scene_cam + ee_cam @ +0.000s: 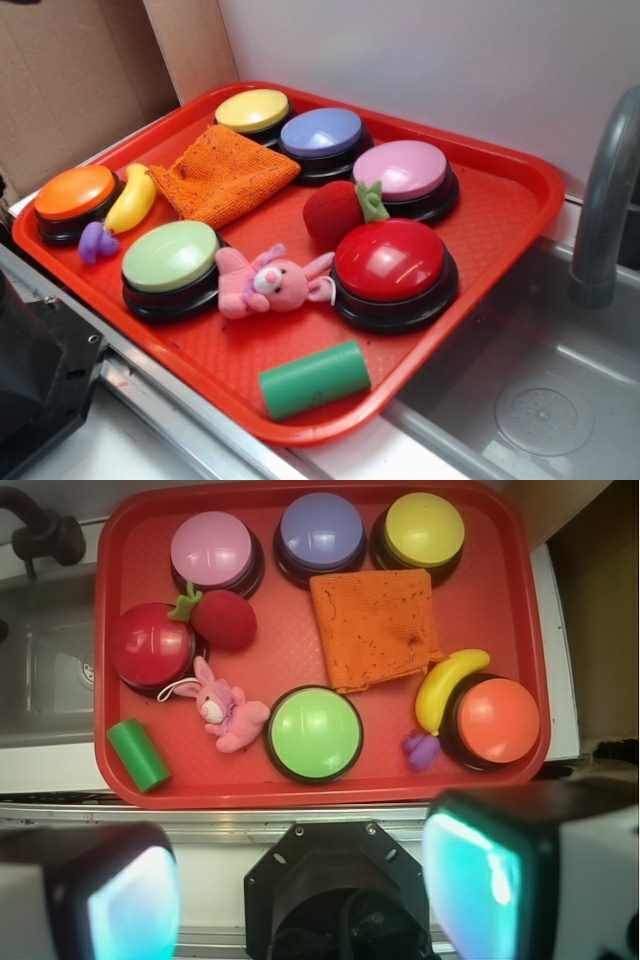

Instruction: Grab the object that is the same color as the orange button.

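The orange knitted cloth (228, 173) (378, 628) lies flat in the red tray (200, 370) (330, 792), between the yellow and green buttons. The orange button (76, 195) (497, 721) sits at the tray's corner, with a yellow toy banana (132, 198) (448, 687) leaning against it. In the wrist view my gripper (300, 880) hangs high above the tray's near edge. Its two cyan pads (135, 900) are wide apart, open, with nothing between them. The exterior view does not show the gripper.
The tray also holds yellow (425, 530), blue (320, 532), pink (212, 548), red (150, 647) and green (314, 732) buttons, a plush strawberry (222, 618), a pink bunny (228, 712), a green cylinder (140, 754) and a small purple toy (420, 748). A sink with a faucet (605, 200) adjoins the tray.
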`<move>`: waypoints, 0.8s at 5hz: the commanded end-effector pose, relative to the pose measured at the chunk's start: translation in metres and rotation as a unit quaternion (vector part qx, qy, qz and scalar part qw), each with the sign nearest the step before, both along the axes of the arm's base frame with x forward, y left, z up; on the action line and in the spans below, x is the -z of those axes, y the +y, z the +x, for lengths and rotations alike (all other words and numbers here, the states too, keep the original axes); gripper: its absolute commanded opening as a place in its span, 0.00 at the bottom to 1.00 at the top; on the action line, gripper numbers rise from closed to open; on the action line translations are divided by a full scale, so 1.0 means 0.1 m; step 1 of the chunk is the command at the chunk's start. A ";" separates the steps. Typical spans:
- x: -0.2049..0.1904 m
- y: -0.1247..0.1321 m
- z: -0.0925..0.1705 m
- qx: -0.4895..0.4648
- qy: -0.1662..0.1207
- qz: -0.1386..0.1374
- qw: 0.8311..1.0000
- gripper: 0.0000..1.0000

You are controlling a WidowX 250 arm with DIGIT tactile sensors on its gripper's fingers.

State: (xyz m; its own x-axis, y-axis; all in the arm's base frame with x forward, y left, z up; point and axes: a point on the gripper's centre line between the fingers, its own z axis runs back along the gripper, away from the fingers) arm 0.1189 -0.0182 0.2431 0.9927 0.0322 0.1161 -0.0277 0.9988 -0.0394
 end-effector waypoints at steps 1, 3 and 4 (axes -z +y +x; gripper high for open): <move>0.00 0.00 0.00 0.000 0.000 0.000 1.000 1.00; 0.35 0.07 0.40 0.015 -0.050 0.044 0.998 1.00; 0.63 0.20 0.62 0.006 -0.073 0.066 0.995 1.00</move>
State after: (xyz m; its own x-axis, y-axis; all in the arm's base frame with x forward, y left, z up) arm 0.1763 -0.0010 0.1733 0.9723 -0.0115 0.2333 -0.0081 0.9965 0.0831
